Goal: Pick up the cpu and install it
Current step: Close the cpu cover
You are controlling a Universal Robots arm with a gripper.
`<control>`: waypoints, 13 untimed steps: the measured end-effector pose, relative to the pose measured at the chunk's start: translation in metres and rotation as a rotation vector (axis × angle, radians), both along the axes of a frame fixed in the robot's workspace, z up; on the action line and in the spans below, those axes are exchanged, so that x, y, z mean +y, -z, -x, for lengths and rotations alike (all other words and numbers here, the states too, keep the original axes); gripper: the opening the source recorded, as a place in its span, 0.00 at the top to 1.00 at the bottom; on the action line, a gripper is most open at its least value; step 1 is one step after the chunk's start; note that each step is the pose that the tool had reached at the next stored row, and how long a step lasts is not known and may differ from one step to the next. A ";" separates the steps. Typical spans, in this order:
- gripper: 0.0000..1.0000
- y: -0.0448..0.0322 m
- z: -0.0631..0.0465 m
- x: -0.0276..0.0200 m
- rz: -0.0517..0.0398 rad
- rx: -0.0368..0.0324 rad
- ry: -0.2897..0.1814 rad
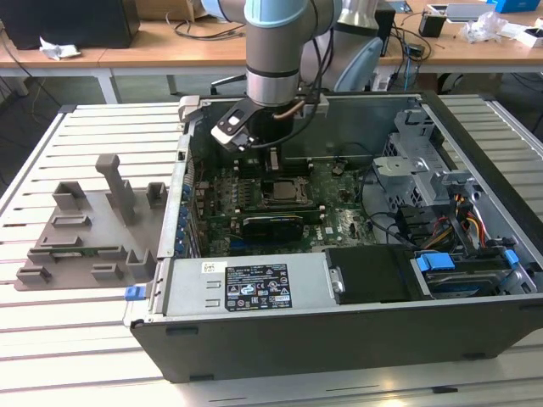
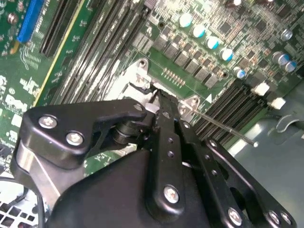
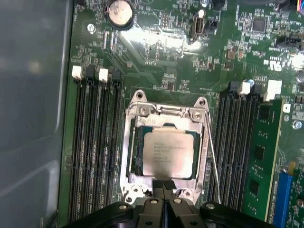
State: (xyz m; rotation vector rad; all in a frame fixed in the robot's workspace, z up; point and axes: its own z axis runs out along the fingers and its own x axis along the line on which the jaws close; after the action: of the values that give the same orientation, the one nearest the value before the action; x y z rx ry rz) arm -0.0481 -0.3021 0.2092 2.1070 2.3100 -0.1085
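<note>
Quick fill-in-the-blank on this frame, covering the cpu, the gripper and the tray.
1. The cpu lies in the ____.
2. The gripper is ____, with nothing in it.
3. In the exterior view, the grey tray lies outside the case, on the view's ____.

Missing words: socket; shut; left.

A pale slatted metal worktop [image 1: 93,136] spans the foreground. Beyond its far edge stands a long wooden desk [image 1: 161,47] on white legs, with grey floor [image 1: 51,89] showing beneath it.
</note>
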 end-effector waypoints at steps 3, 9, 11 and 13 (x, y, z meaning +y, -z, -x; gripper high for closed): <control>0.89 0.0002 -0.006 0.0000 -0.0054 0.0081 -0.003; 0.89 0.0022 -0.015 0.0000 -0.0149 0.0231 -0.014; 0.89 0.0037 -0.020 -0.0001 -0.0185 0.0312 -0.020; 0.89 0.0043 -0.025 -0.0001 -0.0242 0.0357 -0.023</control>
State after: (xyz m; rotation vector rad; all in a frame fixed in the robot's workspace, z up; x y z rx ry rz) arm -0.0235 -0.3022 0.2048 2.1064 2.3663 -0.1195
